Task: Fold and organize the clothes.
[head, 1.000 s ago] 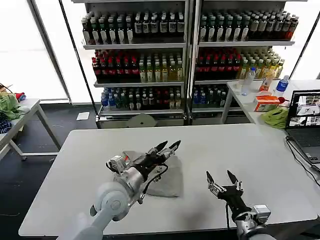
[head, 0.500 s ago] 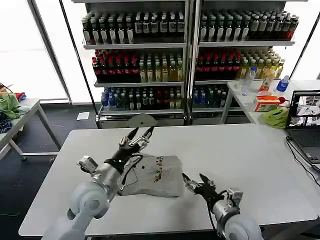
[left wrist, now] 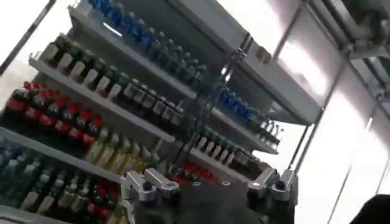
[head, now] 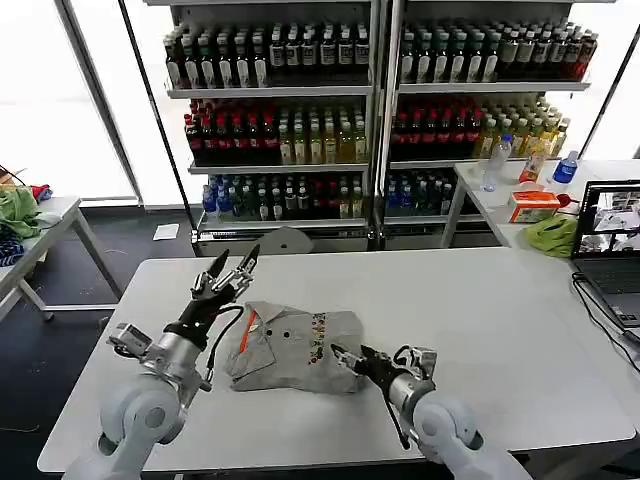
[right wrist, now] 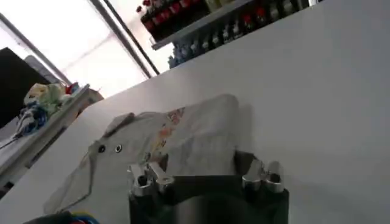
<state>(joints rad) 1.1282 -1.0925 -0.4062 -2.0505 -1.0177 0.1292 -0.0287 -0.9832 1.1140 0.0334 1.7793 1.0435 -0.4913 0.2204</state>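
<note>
A folded light grey shirt (head: 290,350) lies on the white table (head: 480,300). It has an orange-lined collar (head: 247,335), small dark buttons and a multicoloured print (head: 318,338). My left gripper (head: 226,271) is held up in the air above the shirt's far left corner, open and holding nothing; in the left wrist view its gripper (left wrist: 211,185) points at the bottle shelves. My right gripper (head: 351,357) is low at the shirt's right edge, open. In the right wrist view the shirt (right wrist: 183,131) lies just ahead of the spread right gripper (right wrist: 204,176).
Tall shelves of bottles (head: 370,110) stand behind the table. At the far right are a laptop (head: 608,235), a bright green cloth (head: 550,235) and bottles on a second table. A side table (head: 45,225) with green cloth stands at the left.
My left arm has swung left and lifted off the shirt, uncovering its collar and print. My right gripper has moved left, up to the shirt's right edge.
</note>
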